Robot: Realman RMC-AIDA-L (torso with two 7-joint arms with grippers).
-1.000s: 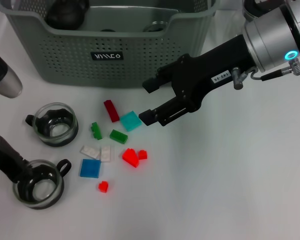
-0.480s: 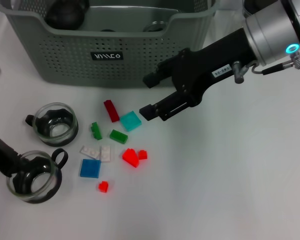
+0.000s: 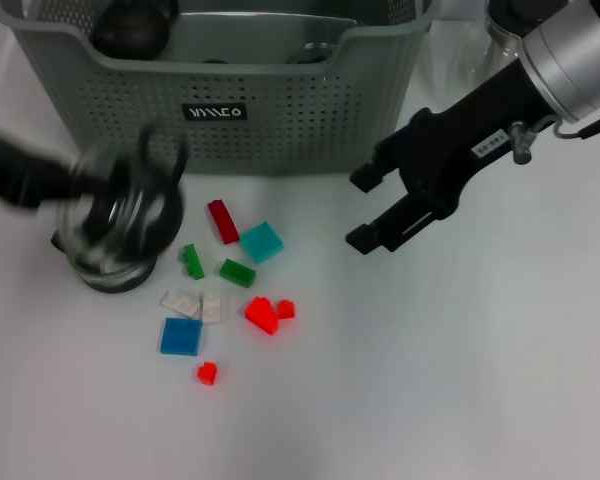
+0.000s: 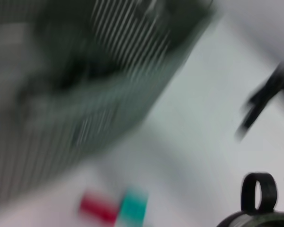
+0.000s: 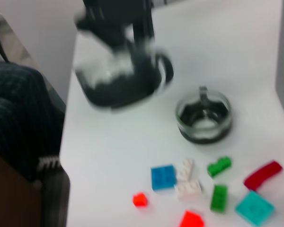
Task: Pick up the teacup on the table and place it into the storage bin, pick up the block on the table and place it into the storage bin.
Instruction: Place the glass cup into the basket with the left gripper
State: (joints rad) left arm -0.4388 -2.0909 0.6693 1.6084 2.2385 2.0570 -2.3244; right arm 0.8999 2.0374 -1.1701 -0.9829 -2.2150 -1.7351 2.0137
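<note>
While motion blur smears it, the left gripper grips a glass teacup aloft, above a second teacup standing on the table, just before the storage bin. Scattered blocks lie mid-table: red block, teal block, green block, blue block. Right gripper hovers right of the blocks, jaws open, empty.
</note>
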